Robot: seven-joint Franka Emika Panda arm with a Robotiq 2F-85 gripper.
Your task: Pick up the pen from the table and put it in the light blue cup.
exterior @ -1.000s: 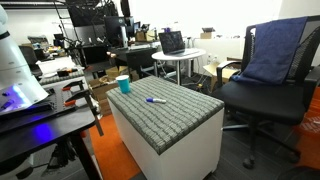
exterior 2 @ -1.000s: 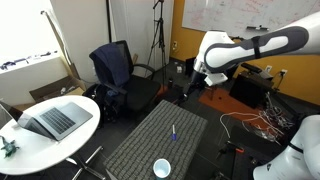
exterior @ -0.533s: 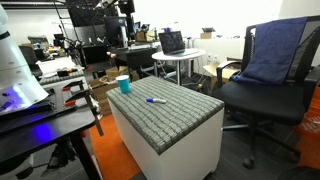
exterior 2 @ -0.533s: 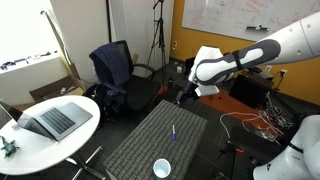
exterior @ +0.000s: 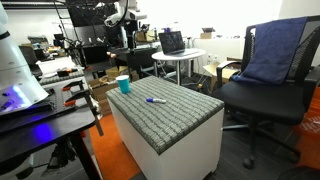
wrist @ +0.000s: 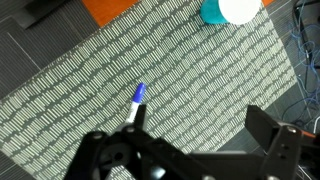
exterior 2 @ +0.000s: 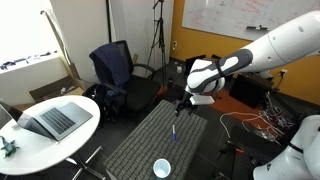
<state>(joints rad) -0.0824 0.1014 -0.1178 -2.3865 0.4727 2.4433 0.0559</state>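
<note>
The pen (wrist: 136, 100) is thin and blue-purple and lies on the grey carpet-like top of the table (wrist: 80, 80); its lower end is hidden behind my left finger. It also shows in both exterior views (exterior: 155, 100) (exterior 2: 172, 131). The light blue cup (exterior: 124, 85) stands upright near a table corner, also seen from above (exterior 2: 161, 167) and at the top of the wrist view (wrist: 228, 10). My gripper (wrist: 195, 150) is open and empty, hanging above the table's far end (exterior 2: 183, 103), apart from pen and cup.
A black office chair draped with a blue cloth (exterior: 270, 60) stands beside the table. A round white table with a laptop (exterior 2: 50, 120) is nearby. Cables (exterior 2: 250, 125) and an orange floor patch (wrist: 110, 8) lie around the table.
The arm has swung lower and closer over the table's far end, toward the pen. The pen and the cup have not moved.
</note>
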